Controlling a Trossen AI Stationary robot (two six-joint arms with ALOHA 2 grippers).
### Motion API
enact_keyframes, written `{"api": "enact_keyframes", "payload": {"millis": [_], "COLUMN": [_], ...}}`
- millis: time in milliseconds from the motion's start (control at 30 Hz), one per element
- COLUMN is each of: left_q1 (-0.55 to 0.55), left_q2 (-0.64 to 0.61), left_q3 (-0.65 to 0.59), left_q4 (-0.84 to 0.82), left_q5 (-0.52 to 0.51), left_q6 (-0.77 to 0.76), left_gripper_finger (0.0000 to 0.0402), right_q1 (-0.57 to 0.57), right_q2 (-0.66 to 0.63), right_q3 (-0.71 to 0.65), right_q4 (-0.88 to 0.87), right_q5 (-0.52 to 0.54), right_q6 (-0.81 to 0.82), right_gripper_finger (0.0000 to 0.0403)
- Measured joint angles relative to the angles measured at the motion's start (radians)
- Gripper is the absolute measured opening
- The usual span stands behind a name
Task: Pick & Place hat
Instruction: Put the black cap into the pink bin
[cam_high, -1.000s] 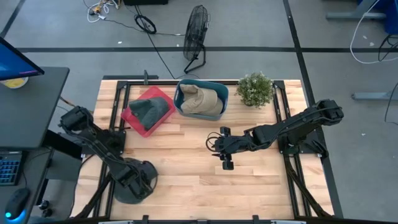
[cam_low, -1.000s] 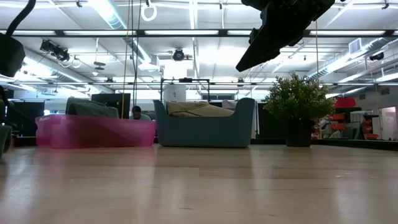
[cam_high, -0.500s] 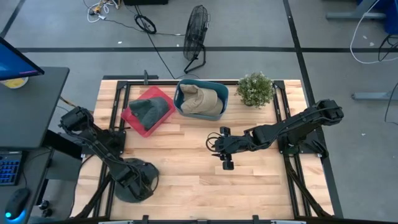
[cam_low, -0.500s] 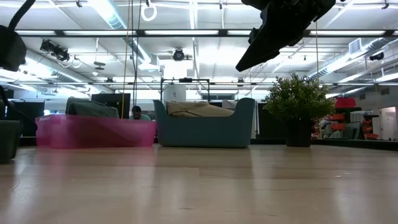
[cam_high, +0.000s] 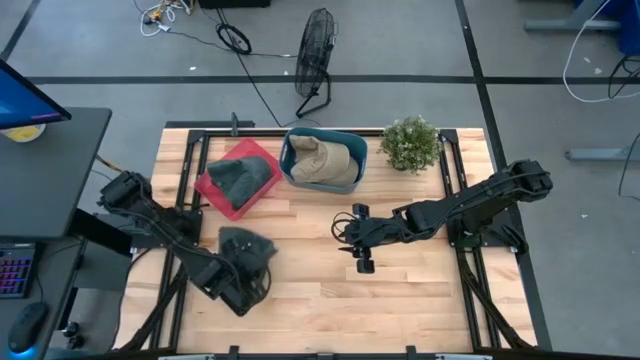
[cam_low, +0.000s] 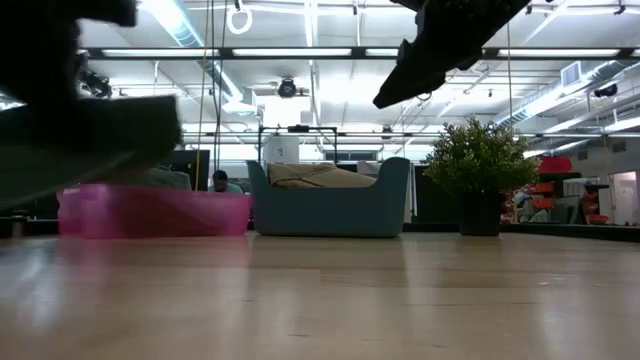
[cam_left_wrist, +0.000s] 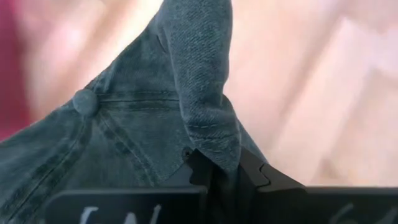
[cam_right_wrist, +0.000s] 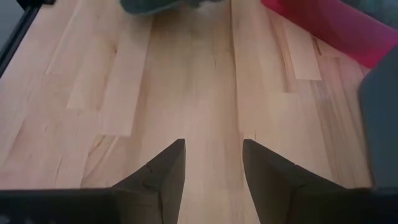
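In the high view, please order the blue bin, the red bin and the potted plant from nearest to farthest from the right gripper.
From the right gripper:
1. Blue bin, just behind it, toward the table's back edge.
2. Potted plant, back right corner.
3. Red bin, back left.

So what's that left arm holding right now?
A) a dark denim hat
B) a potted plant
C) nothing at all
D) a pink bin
A: in the left wrist view the left gripper pinches a fold of the dark denim hat, and the high view shows the same hat at that arm's tip above the table.
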Motion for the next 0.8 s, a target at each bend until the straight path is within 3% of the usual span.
{"api": "enact_keyframes", "payload": {"millis": [133,367,600,800], "left_q1": [0.051,0.143,0.276,0.461], "left_q2": [0.000,-0.001,-0.003,-0.003], "left_q3": [0.055,0.164,0.260,0.259], "left_q4": [-0.093,-0.177,-0.449,-0.538], "left_q5": [-0.098,-0.166,-0.229,-0.239], "left_q6": [-0.002,0.078,0.120,0.488], "left_gripper_finger": [0.0024,0.0026,0.0024,0.0023], "right_q1": [0.000,0.000,0.000,0.000], "right_q2": [0.000,0.000,0.000,0.000], "right_q3": [0.000,0.000,0.000,0.000], "right_q4": [0.008,0.009,0.009,0.008], "right_q5": [0.000,0.000,0.000,0.000], "right_q6": [0.000,0.000,0.000,-0.026], "right_gripper_finger": [0.0164,0.0164,0.0164,0.0164]}}
